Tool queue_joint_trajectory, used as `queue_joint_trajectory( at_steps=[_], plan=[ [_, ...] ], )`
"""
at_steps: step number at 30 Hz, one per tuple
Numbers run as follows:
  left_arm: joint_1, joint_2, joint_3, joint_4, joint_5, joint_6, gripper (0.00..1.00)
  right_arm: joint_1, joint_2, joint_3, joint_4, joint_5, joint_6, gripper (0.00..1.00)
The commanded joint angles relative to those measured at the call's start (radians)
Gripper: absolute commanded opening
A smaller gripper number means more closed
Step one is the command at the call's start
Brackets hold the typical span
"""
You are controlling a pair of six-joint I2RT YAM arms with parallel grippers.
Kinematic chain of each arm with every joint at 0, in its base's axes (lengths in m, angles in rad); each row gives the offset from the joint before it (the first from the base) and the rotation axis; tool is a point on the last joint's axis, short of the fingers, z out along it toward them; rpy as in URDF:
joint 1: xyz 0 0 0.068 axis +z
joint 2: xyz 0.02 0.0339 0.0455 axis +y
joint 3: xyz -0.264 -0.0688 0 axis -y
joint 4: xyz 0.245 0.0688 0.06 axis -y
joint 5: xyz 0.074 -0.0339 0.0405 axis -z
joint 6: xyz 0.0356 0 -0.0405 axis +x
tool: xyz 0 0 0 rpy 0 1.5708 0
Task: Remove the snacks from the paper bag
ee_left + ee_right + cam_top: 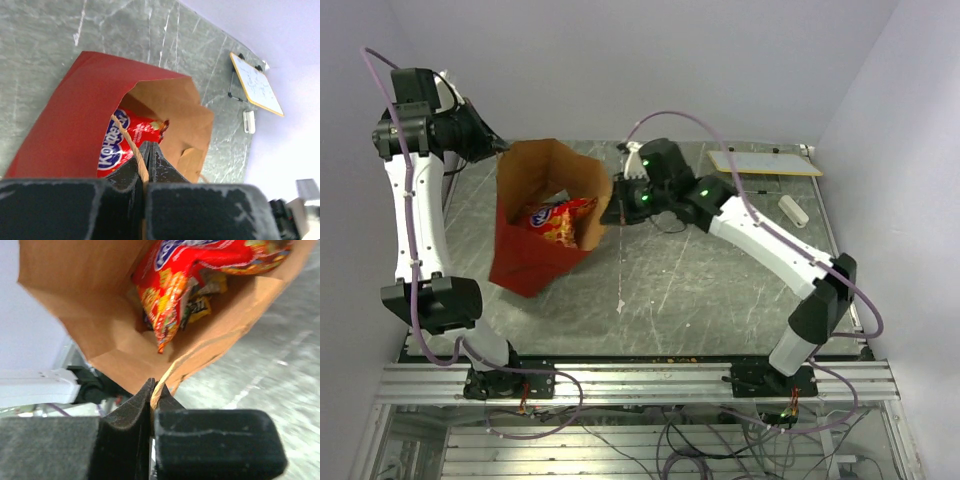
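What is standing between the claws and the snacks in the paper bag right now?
Nothing covers them: the paper bag gapes open with the big red packet at its mouth. But the left claw and right claw are each shut on a loop handle, so neither is free, and that packet lies over the smaller packets.

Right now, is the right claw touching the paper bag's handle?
Touching. The right wrist view shows the right claw shut on the tan handle, with no gap on either side.

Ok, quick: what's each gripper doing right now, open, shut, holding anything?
left gripper: shut on a loop handle of the paper bag.
right gripper: shut on the other handle.
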Motion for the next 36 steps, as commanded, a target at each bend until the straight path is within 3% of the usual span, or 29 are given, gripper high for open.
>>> queue_joint_trajectory(
  at_steps=[1,6,11,16,20,28,31,36],
  plan=[
    [0.015,0.009,0.062,0.088,0.059,0.043,0.07,0.129,0.029,-0.082,0.346,-0.017,0.229,0.0],
    [-0.011,-0.128,-0.244,0.295,0.158,-0.006,0.07,0.207,0.024,-0.272,0.506,0.027,0.304,0.0],
    [-0.025,-0.272,-0.457,0.342,0.244,-0.019,0.07,0.248,-0.018,-0.333,0.465,0.07,0.245,0.0],
    [-0.026,-0.373,-0.584,0.319,0.238,-0.053,0.07,0.246,-0.139,-0.49,0.452,0.096,0.24,0.03],
    [-0.026,-0.422,-0.622,0.284,0.225,-0.05,0.07,0.234,-0.231,-0.524,0.302,0.175,0.162,0.19],
    [-0.027,-0.43,-0.67,0.3,0.266,-0.109,0.07,0.218,-0.292,-0.357,-0.024,0.432,-0.151,0.73],
    [-0.026,-0.418,-0.639,0.272,0.227,-0.1,0.07,0.218,-0.255,-0.25,-0.059,0.436,-0.266,0.79],
    [-0.028,-0.428,-0.639,0.289,0.186,-0.163,0.07,0.219,-0.191,-0.201,0.083,0.434,-0.454,0.8]
  ],
)
